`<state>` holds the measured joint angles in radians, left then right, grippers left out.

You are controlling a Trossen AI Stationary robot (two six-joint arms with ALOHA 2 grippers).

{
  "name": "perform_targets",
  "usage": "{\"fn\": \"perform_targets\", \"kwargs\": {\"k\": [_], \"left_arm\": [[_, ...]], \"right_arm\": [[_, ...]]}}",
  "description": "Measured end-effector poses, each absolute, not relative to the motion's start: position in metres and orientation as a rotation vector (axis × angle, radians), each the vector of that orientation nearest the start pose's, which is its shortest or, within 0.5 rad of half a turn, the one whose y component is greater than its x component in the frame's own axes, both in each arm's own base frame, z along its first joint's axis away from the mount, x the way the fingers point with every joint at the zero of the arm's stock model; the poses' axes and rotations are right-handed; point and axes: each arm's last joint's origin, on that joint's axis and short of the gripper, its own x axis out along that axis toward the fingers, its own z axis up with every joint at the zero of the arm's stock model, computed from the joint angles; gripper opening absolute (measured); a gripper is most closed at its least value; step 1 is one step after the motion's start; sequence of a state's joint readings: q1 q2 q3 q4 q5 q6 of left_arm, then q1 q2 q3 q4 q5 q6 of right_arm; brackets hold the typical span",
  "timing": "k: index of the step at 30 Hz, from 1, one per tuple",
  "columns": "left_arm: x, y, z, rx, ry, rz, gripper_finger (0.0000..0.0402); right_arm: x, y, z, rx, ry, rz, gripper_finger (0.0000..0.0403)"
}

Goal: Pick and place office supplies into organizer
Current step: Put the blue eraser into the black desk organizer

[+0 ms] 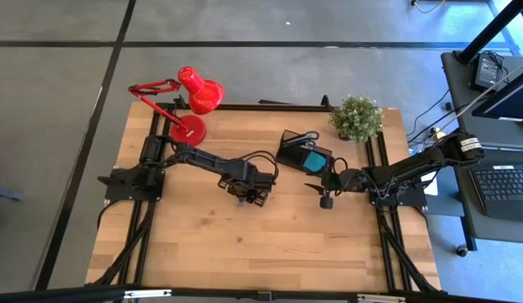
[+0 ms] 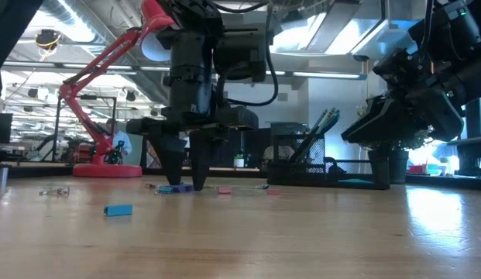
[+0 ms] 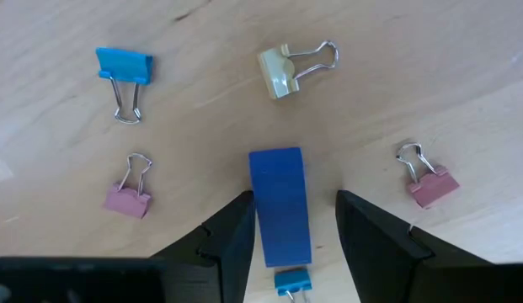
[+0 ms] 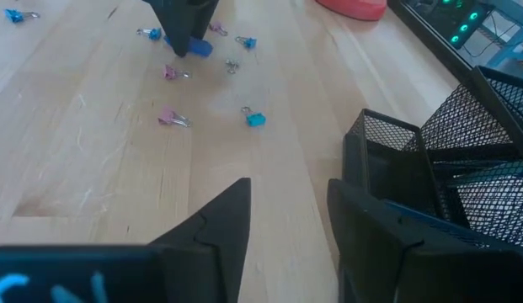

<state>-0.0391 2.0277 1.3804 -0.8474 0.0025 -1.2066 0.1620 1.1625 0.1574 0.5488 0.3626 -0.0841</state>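
My left gripper [image 1: 244, 195] is open and points down at the table's middle. Its fingers stand on either side of a blue oblong block [image 3: 280, 206] that lies flat on the wood; the low view shows the fingers [image 2: 186, 182] reaching down to the table. Several binder clips lie around it: blue [image 3: 124, 67], cream [image 3: 282, 71], pink [image 3: 129, 198]. The black mesh organizer [image 1: 301, 151] stands at the back right with a teal pad [image 1: 312, 160] and scissors [image 2: 321, 128] in it. My right gripper [image 1: 326, 192] is open and empty beside it. My left gripper comes from above, fingers pointing down, one on each long side of the blue block. One finger [image 3: 236, 231] lies right along the block's long side [image 3: 256, 210]; whether it touches, I cannot tell. The other finger [image 3: 366, 227] stands apart from it. The block lies flat on the table.
A red desk lamp [image 1: 192, 101] stands at the back left and a potted plant [image 1: 356, 116] at the back right. More clips lie on the wood between the arms [image 4: 255, 119], and a small blue piece [image 2: 118, 210] lies nearer the front. The organizer's mesh wall [image 4: 446, 168] is close to my right gripper.
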Motion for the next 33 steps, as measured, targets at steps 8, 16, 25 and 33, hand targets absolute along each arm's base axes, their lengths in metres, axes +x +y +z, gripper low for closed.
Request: {"fn": "perform_targets", "kwargs": {"k": [8, 16, 25, 33], "left_arm": [[0.3756, -0.0186, 0.1442, -0.875, 1.305, 0.838, 0.0159], [0.3756, -0.0182, 0.1443, -0.863, 1.298, 0.841, 0.0156], [0.3715, -0.02, 0.1442, -0.81, 1.337, 0.849, 0.0102], [0.3712, -0.02, 0.1445, -0.722, 1.353, 0.799, 0.0068]], "right_arm": [[0.1815, 0.0193, 0.1293, -0.201, 0.45, -0.178, 0.0162], [0.1814, 0.0193, 0.1292, -0.201, 0.451, -0.179, 0.0162], [0.1814, 0.0192, 0.1292, -0.201, 0.451, -0.179, 0.0162], [0.1814, 0.0193, 0.1292, -0.202, 0.451, -0.178, 0.0162]]}}
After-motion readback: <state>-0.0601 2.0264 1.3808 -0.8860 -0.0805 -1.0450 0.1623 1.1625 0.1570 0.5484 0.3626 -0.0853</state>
